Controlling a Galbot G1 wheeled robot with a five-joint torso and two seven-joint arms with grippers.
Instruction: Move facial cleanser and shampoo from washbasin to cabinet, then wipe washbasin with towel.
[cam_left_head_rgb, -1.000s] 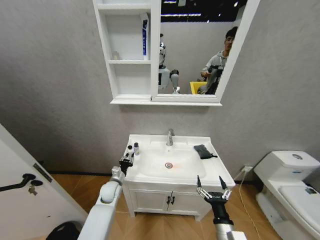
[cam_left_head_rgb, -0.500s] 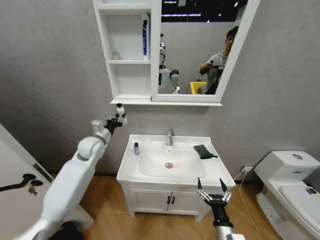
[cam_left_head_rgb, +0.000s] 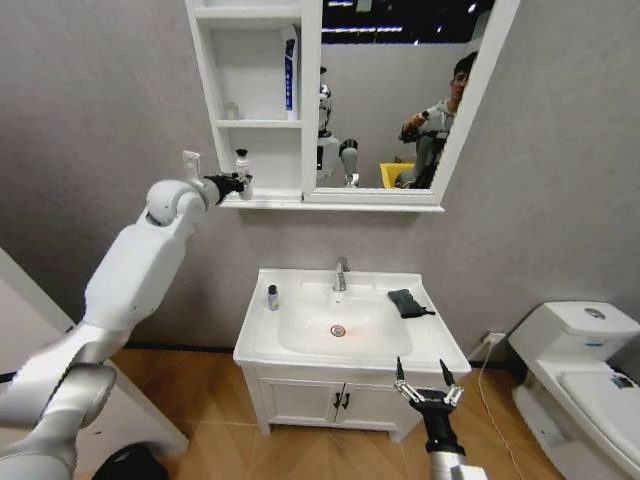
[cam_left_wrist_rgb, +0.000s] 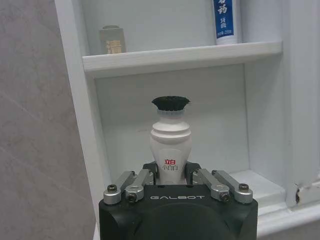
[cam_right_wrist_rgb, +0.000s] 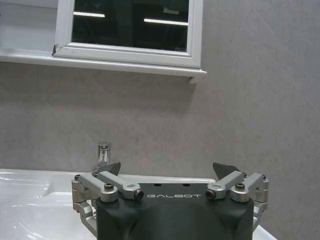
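Since half a second ago the left arm has swung up and inward, so the left gripper (cam_left_head_rgb: 238, 181) now sits at the mouth of the cabinet's (cam_left_head_rgb: 206, 90) lowest compartment instead of below its bottom ledge. Its jaws are clamped on a small white bottle (cam_left_wrist_rgb: 170, 145), waisted and smooth plastic, with a fuzzy-edged black cap and red lettering, held upright in front of the flat white back panel. On the shelf above stand a squat grey-beige container (cam_left_wrist_rgb: 112, 40) and a white tube with blue print (cam_left_wrist_rgb: 223, 22), both against glossy painted boards.

Below, a second small bottle (cam_left_head_rgb: 272, 297) with a dark cap stands upright on the left rim of the washbasin (cam_left_head_rgb: 262, 348), a glazed white rectangular slab with an oval bowl, a red-ringed drain (cam_left_head_rgb: 338, 330) and a chrome tap (cam_left_head_rgb: 340, 274) at the back. The towel (cam_left_head_rgb: 405, 302), a dark, soft, crumpled cloth, lies on the right rim.

The right gripper (cam_left_head_rgb: 427, 382) hovers low before the basin's front right corner, its jaws spread wide apart and holding nothing.
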